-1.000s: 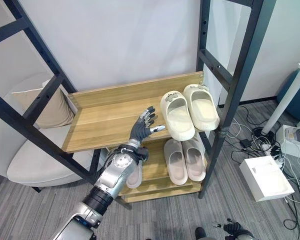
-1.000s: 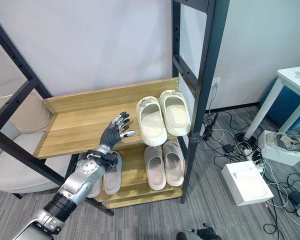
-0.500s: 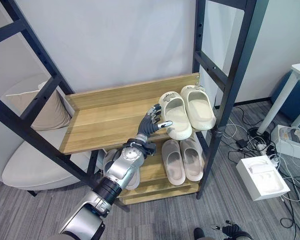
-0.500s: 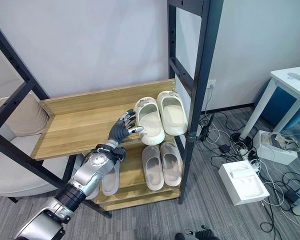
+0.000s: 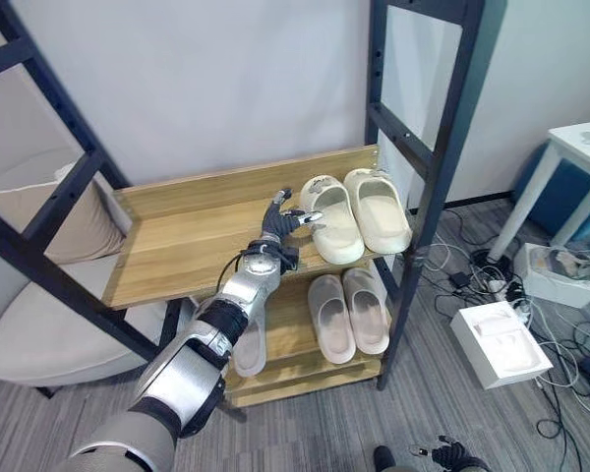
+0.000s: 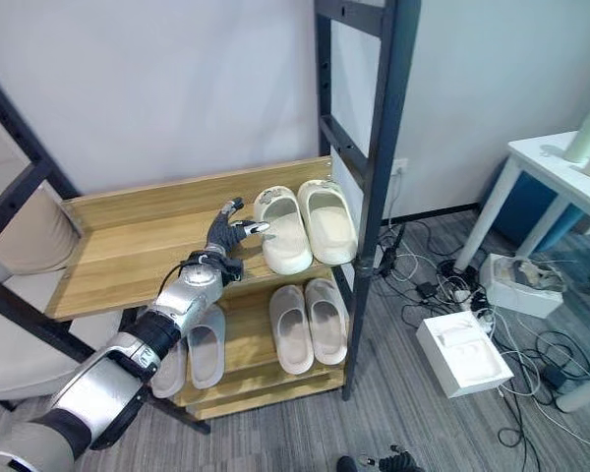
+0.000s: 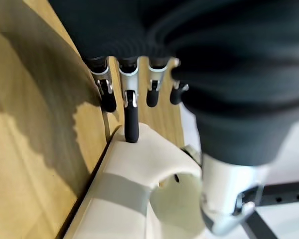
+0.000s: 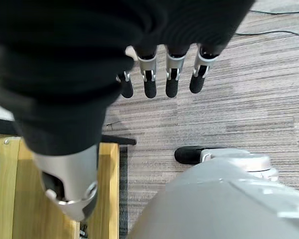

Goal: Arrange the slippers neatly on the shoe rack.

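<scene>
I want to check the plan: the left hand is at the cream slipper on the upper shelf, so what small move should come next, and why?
Probably a gentle nudge to turn its heel toward its partner. The left hand has open fingers at the left cream slipper, which lies nearly parallel beside the right cream slipper.
</scene>
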`<state>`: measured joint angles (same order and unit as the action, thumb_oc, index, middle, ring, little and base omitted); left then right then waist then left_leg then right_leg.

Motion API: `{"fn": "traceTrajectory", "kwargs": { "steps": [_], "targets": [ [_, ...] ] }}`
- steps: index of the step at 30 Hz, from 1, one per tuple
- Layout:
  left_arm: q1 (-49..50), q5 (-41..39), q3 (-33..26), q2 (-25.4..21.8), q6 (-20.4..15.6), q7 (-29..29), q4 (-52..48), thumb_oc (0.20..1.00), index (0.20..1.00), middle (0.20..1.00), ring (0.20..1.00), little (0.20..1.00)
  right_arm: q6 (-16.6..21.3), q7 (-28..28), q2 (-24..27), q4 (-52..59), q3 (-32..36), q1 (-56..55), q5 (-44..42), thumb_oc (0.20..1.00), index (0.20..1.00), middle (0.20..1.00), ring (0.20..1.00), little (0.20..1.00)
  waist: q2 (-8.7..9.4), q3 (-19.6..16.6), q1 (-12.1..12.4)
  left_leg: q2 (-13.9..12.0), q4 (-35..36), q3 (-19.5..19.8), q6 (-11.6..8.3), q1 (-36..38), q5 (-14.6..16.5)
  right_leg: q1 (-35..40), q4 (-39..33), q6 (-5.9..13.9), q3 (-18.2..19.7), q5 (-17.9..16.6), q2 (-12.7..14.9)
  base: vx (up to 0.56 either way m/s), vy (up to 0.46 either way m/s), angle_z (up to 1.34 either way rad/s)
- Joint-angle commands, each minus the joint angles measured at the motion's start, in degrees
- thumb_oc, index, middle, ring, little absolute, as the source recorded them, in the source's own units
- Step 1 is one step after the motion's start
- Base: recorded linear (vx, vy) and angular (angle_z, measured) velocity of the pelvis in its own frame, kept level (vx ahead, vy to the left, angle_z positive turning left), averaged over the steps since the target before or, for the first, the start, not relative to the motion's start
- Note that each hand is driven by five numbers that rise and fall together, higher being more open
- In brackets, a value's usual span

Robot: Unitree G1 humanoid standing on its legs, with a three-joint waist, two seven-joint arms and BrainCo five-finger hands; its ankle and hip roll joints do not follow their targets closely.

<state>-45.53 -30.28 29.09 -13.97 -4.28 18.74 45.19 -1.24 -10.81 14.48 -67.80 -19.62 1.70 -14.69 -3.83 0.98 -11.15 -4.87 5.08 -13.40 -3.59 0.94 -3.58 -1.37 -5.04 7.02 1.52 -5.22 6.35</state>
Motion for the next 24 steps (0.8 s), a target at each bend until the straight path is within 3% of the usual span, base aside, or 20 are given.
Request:
{"fn": "traceTrajectory", "kwargs": {
  "steps": [1,9,12,13,14,17,22,24],
  "targets": [
    [-7.29,2.39,0.58,3.72,-1.55,-1.62,2.89,1.000,1.000,1.000,1.000,1.000,2.06,-0.53,0.10,-1.11,-1.03,3.20,-0.91,1.000,1.000,1.000,1.000,1.000,-0.14,3.12,-2.34,-1.23,-0.08,1.27,-2.40,2.74,2.34,2.99,0.04,-0.12,-2.78,5.22,-2.90,0.00,0.000,0.00],
    [-2.17,5.10,-2.34,-0.37,-2.72,0.11,-4.85,1.000,1.000,1.000,1.000,1.000,2.53,-0.36,-0.47,-1.17,0.15,3.74,-1.68,1.000,1.000,1.000,1.000,1.000,0.30,2.77,-0.74,-0.97,-0.08,2.12,-2.26,3.05,2.38,3.88,0.04,-0.26,-3.69,5.59,-2.71,0.00,0.000,0.01],
    [2.49,2.70,-7.61,-2.80,-5.36,2.16,-13.92,1.000,1.000,1.000,1.000,1.000,2.76,-0.23,-0.09,-1.09,1.18,4.44,-2.19,1.000,1.000,1.000,1.000,1.000,1.00,2.48,0.58,-0.90,-0.08,2.72,-2.25,3.00,2.39,4.29,0.04,-0.35,-4.35,5.77,-2.63,0.00,-0.002,0.02],
    [5.87,-0.88,-10.16,-4.13,-7.06,1.09,-22.42,1.000,1.000,1.000,1.000,1.000,2.69,0.18,0.31,-0.98,2.03,4.61,-2.54,1.000,1.000,1.000,1.000,1.000,1.35,2.38,1.38,-0.83,-0.08,3.09,-2.19,2.96,2.44,4.43,0.04,-0.40,-4.72,5.77,-2.59,0.00,0.000,0.00],
    [6.01,-0.86,-10.20,-4.16,-6.98,1.11,-22.58,1.000,1.000,1.000,1.000,1.000,2.69,0.18,0.31,-0.98,2.00,4.57,-2.54,1.000,1.000,1.000,1.000,1.000,1.35,2.36,1.35,-0.82,-0.08,3.09,-2.19,2.97,2.45,4.45,0.04,-0.40,-4.72,5.77,-2.58,0.00,0.000,0.00],
    [12.14,-8.42,-14.48,-4.22,-9.65,-3.06,-37.12,1.000,1.000,1.000,1.000,1.000,2.24,1.29,0.62,-1.72,3.25,5.36,-3.08,1.000,1.000,1.000,1.000,1.000,2.18,2.05,2.93,-0.80,-0.08,3.43,-2.07,2.86,2.65,4.52,0.04,-0.38,-5.05,5.78,-2.48,-0.01,0.011,0.13],
    [15.20,-10.74,-15.49,-4.66,-10.63,-7.41,-46.54,1.000,1.000,1.000,1.000,1.000,1.91,2.76,0.75,-2.52,4.07,4.95,-3.29,1.000,1.000,1.000,1.000,1.000,2.95,1.75,3.89,-0.76,-0.08,3.82,-1.96,2.86,2.97,4.58,0.04,-0.36,-5.30,5.81,-2.45,-0.01,0.008,0.06],
    [17.55,-13.05,-13.87,-6.14,-10.18,-14.13,-55.84,1.000,1.000,1.000,1.000,1.000,1.78,4.16,0.29,-3.22,4.45,4.57,-2.81,1.000,1.000,1.000,1.000,1.000,3.74,1.58,4.91,-0.83,-0.08,4.24,-1.83,2.70,3.19,4.63,0.04,-0.29,-5.74,5.73,-2.39,-0.02,0.007,0.05]
  ]
}}
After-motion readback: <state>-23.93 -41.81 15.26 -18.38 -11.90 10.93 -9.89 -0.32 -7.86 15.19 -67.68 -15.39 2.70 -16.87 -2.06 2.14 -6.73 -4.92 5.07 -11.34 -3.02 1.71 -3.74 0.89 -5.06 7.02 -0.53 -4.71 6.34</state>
